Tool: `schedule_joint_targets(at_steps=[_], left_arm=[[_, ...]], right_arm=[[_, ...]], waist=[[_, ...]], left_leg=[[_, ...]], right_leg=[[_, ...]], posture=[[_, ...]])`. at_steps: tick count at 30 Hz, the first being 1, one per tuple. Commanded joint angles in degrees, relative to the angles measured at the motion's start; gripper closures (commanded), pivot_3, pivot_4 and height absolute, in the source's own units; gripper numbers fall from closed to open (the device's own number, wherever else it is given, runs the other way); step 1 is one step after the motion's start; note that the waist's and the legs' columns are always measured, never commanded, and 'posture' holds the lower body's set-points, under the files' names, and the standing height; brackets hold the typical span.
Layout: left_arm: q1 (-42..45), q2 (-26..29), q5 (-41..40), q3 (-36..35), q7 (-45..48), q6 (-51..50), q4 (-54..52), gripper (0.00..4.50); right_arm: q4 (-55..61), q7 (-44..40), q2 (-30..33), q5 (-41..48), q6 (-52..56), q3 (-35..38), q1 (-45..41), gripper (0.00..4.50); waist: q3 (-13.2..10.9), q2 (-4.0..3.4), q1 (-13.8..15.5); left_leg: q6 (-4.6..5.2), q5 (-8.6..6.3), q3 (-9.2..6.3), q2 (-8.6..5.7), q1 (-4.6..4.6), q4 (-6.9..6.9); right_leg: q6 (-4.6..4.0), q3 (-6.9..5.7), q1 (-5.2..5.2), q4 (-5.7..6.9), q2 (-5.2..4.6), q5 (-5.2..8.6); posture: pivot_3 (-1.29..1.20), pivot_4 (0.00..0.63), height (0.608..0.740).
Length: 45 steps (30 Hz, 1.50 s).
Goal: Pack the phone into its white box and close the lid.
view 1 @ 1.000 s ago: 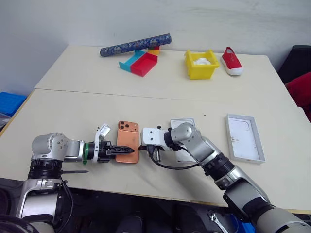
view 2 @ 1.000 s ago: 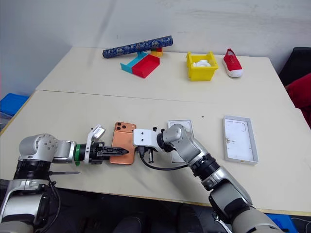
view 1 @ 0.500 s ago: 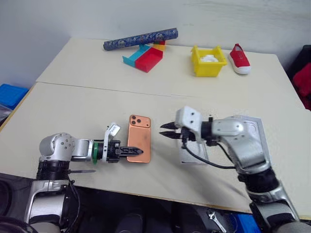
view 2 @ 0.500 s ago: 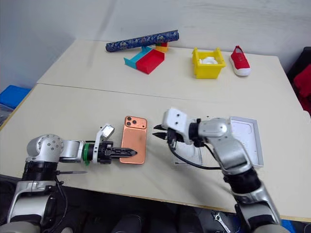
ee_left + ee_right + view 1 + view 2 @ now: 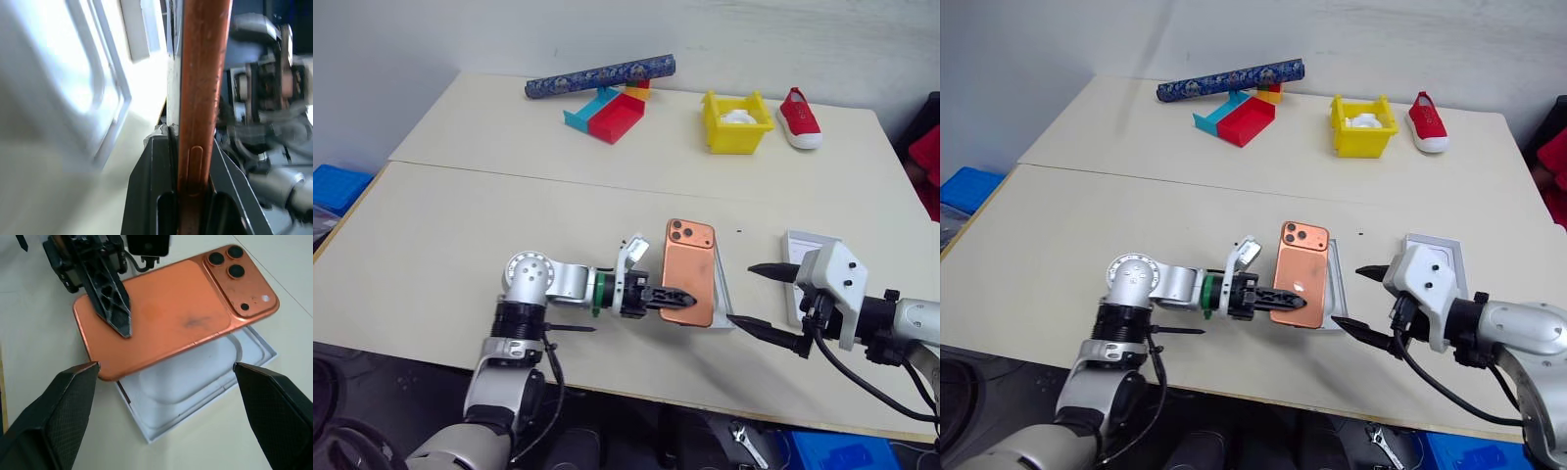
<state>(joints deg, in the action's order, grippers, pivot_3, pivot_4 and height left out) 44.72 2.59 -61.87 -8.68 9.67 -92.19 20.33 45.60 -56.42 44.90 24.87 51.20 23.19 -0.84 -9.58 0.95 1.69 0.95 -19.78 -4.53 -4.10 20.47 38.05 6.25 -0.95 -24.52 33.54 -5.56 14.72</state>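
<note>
My left gripper (image 5: 680, 294) is shut on the phone (image 5: 690, 274), an orange-copper slab with three lenses at its far end. It holds the phone flat, lifted a little above the table. Under the phone lies the white box (image 5: 722, 294), largely covered by it; the right wrist view shows the box (image 5: 220, 367) sticking out below the phone (image 5: 171, 308). To the right of the phone, my right gripper (image 5: 742, 292) stands wide open and empty. The lid (image 5: 803, 238) lies behind that gripper's white housing, mostly hidden.
At the back of the table stand a yellow bin (image 5: 736, 122), a red shoe (image 5: 800, 117), red and teal trays (image 5: 607, 113) and a patterned roll (image 5: 599, 75). A blue crate (image 5: 328, 186) sits on the floor at left.
My left gripper has carried the phone to the right and up, over the white box. My right gripper has moved away from the phone, drawn back to the right and opened wide.
</note>
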Motion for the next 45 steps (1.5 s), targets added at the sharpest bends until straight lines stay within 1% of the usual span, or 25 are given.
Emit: schedule_joint_targets(at_steps=[1,6,12,16,23,24,25,27,29,31,33,37,45], left_arm=[[1.74,-3.73,4.36,-2.72,-4.44,2.08,1.03,4.39],[2.01,-7.95,8.0,-5.78,-7.19,2.82,1.51,4.39],[3.36,-10.88,11.55,-7.89,-7.95,4.09,3.06,4.39],[3.81,-11.32,13.39,-7.7,-7.14,2.83,3.09,4.39],[4.49,-10.75,14.89,-5.93,-3.59,-0.24,2.7,4.39],[4.67,-10.78,15.28,-5.63,-3.12,-0.18,2.88,3.66],[4.8,-10.79,15.63,-5.41,-2.68,-0.15,3.0,3.45],[5.11,-10.54,16.62,-4.35,-1.83,0.43,3.17,2.88],[5.39,-10.15,17.36,-3.32,-0.66,0.75,3.12,2.18],[5.38,-9.01,17.46,-0.69,1.82,0.72,1.57,1.56],[5.4,-7.41,15.88,1.74,4.51,-0.01,0.3,0.97],[5.99,-3.67,13.46,6.54,9.57,-0.31,-1.44,0.97],[7.42,1.27,15.47,13.43,17.07,1.42,-3.86,0.97]], right_arm=[[1.57,3.16,1.1,0.69,-1.2,2.2,0.56,0.0],[0.96,5.2,1.67,1.12,-2.45,1.73,1.57,0.0],[0.1,6.78,2.14,1.66,-3.68,0.91,1.89,0.0],[-0.48,7.5,2.55,1.92,-4.42,0.29,1.93,0.0],[-1.41,8.3,2.66,1.88,-5.83,-0.24,2.38,0.0],[-1.49,8.47,2.6,1.92,-5.99,-0.3,2.48,0.0],[-1.56,8.6,2.59,1.96,-6.14,-0.36,2.56,0.0],[-1.63,8.81,2.6,2.01,-6.45,-0.46,2.81,0.0],[-1.61,8.99,2.62,2.11,-6.61,-0.43,3.02,0.0],[-1.55,9.2,2.62,2.24,-6.73,-0.31,3.3,0.0],[-1.53,9.43,2.64,2.35,-6.98,-0.18,3.67,0.0],[-1.57,9.78,2.64,2.44,-7.56,-0.06,4.36,0.0],[-1.73,10.17,2.36,2.51,-8.26,-0.02,4.8,0.0]], waist=[[-0.02,0.02,0.0],[-0.08,0.05,0.11],[-0.09,0.05,0.81],[-0.1,0.05,1.35],[-0.1,0.06,1.44],[-0.1,0.06,1.44],[-0.1,0.06,1.44],[-0.1,0.06,1.44],[-0.1,0.05,1.44],[-0.1,0.05,1.42],[-0.1,0.05,1.34],[-0.1,0.04,1.05],[-0.1,0.04,1.21]], left_leg=[[-0.03,0.01,0.03,0.0,-0.04,0.0],[-0.04,0.05,0.07,-0.01,-0.06,0.0],[-0.04,0.04,0.09,-0.04,-0.06,0.0],[-0.04,0.04,0.1,-0.04,-0.06,0.0],[-0.04,0.04,0.12,-0.05,-0.06,0.0],[-0.04,0.04,0.12,-0.05,-0.06,0.0],[-0.04,0.04,0.13,-0.05,-0.06,0.0],[-0.04,0.04,0.14,-0.05,-0.06,0.0],[-0.04,0.04,0.14,-0.05,-0.06,0.0],[-0.04,0.04,0.15,-0.05,-0.07,0.0],[-0.04,0.04,0.16,-0.04,-0.09,0.0],[-0.06,0.04,0.25,0.01,-0.15,0.0],[-0.05,0.06,0.25,-0.03,-0.14,0.04]], right_leg=[[0.03,0.04,0.01,0.03,0.0,-0.02],[0.04,0.07,-0.01,0.1,-0.01,-0.02],[0.04,0.06,-0.02,0.09,0.0,-0.03],[0.04,0.05,-0.02,0.07,0.01,-0.03],[0.05,0.01,-0.02,0.07,0.01,-0.03],[0.05,0.0,-0.02,0.07,0.01,-0.03],[0.05,-0.02,-0.02,0.08,0.01,-0.03],[0.05,-0.03,-0.02,0.08,0.01,-0.03],[0.05,-0.04,-0.02,0.08,0.01,-0.03],[0.05,-0.05,-0.01,0.09,0.02,-0.03],[0.05,-0.05,-0.01,0.11,0.02,-0.03],[0.04,0.0,-0.02,0.21,0.05,-0.03],[0.04,0.11,-0.02,0.22,0.03,-0.03]], posture=[[0.0,0.15,0.74],[0.0,0.15,0.74],[0.0,0.15,0.74],[0.0,0.15,0.74],[0.0,0.15,0.74],[0.0,0.15,0.74],[0.0,0.15,0.74],[0.0,0.15,0.74],[0.0,0.15,0.74],[0.0,0.15,0.74],[0.0,0.15,0.74],[0.0,0.15,0.74],[0.0,0.15,0.74]])
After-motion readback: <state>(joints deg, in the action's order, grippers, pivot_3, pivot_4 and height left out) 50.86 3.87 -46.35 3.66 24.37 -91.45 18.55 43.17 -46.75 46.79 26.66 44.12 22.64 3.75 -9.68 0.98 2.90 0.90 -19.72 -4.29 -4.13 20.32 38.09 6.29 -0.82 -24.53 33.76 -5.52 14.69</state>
